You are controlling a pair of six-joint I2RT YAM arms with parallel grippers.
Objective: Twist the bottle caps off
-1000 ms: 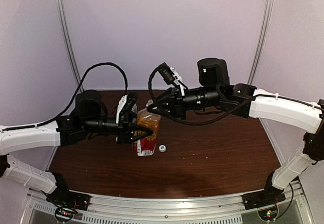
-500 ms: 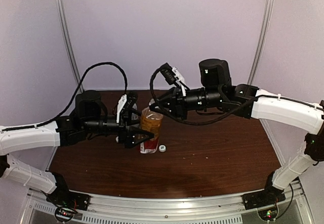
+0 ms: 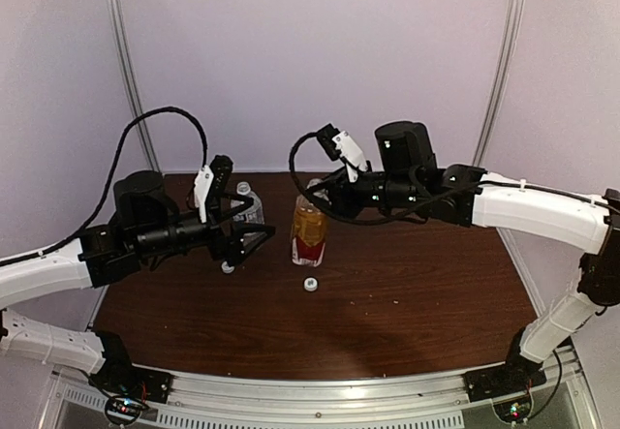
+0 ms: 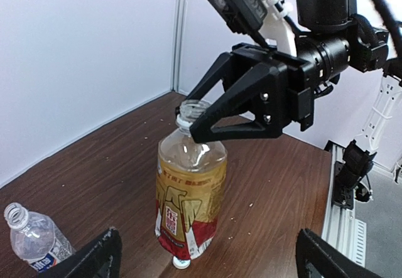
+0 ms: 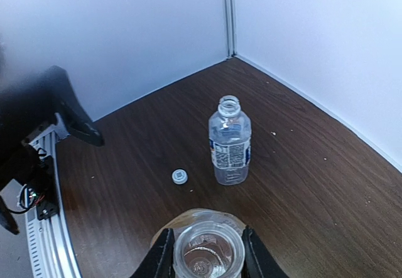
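The right gripper [image 4: 186, 124] is clamped on the open neck of the amber bottle [image 3: 308, 236], a finger pressed to each side of the rim. The bottle is held upright in the air above the middle of the surface [image 3: 417, 293], its cap off. The left gripper [image 3: 254, 238] is spread wide and holds nothing, off to the left of the bottle and clear of it.

A second ago the left gripper gripped the bottle's body and the bottle leaned. It has since let go and drawn back to the left, and the bottle has straightened and is a little farther right and back.

With that arm withdrawn, the clear bottle [image 3: 247, 204] shows behind the left gripper, upright and also uncapped. The left cap [image 3: 227, 267] shows on the surface in front of it. The near cap [image 3: 310, 284] lies just in front of the amber bottle, where it lay before.

The surface is dark brown wood grain, dotted with pale specks. Plain pale walls [image 3: 310, 61] close it in at the back and sides, with slim metal posts [image 3: 123, 61] at the joins. A metal rail [image 3: 339, 390] runs along the near edge.
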